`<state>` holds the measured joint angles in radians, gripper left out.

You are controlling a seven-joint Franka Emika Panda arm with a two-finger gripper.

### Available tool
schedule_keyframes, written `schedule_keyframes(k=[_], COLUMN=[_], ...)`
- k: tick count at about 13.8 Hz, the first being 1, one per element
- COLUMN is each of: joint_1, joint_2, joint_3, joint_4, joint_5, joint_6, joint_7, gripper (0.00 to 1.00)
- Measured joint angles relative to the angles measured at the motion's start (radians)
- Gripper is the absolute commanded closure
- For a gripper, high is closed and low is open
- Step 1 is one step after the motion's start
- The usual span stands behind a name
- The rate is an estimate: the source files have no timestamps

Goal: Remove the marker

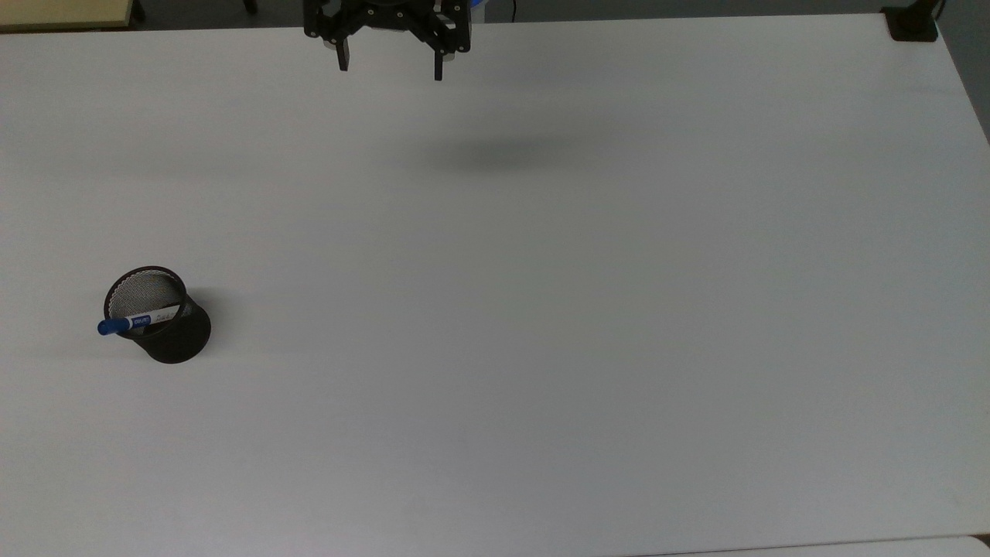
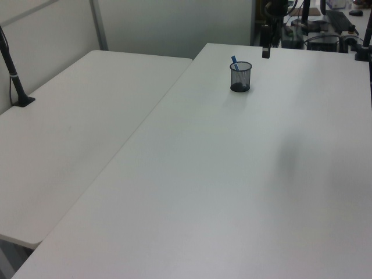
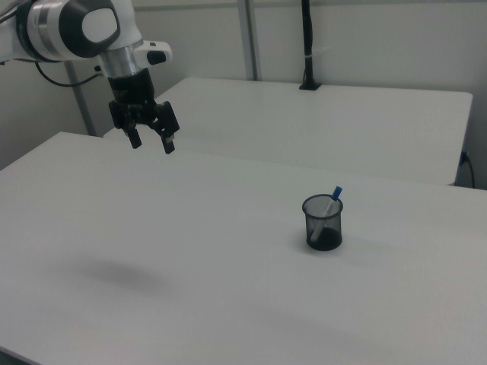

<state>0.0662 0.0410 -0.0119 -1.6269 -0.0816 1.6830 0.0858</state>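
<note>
The right view shows the whole gripper (image 3: 152, 142) with fingers spread wide (the top view cuts its body), well apart from the marker (image 1: 138, 321) leaning in the mesh cup (image 1: 166, 333).

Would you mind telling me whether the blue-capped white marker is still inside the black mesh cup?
Inside. The blue-capped white marker leans in the black mesh cup, its cap poking above the rim, as the right view confirms.

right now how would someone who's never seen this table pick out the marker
On the big white table, find the lone black mesh cup near the top view's left edge. The marker leans inside it, white-barrelled, its blue cap poking over the rim.
</note>
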Motion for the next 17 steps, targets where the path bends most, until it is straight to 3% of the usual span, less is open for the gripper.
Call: schedule_keyframes(k=[5,9,14,17], joint_1=[-0.035,-0.129,-0.255,-0.278], joint_2=[0.015,0.059,0.174,0.249], joint_3=[-0.004,-0.013,-0.024,-0.069], joint_4=[0.0,0.0,-0.002,-0.003], joint_5=[0.0,0.0,0.0,0.0], joint_6=[0.025,0.153,0.459,0.646], joint_7=[0.0,0.0,0.0,0.0], gripper=[0.0,0.0,0.0,0.0])
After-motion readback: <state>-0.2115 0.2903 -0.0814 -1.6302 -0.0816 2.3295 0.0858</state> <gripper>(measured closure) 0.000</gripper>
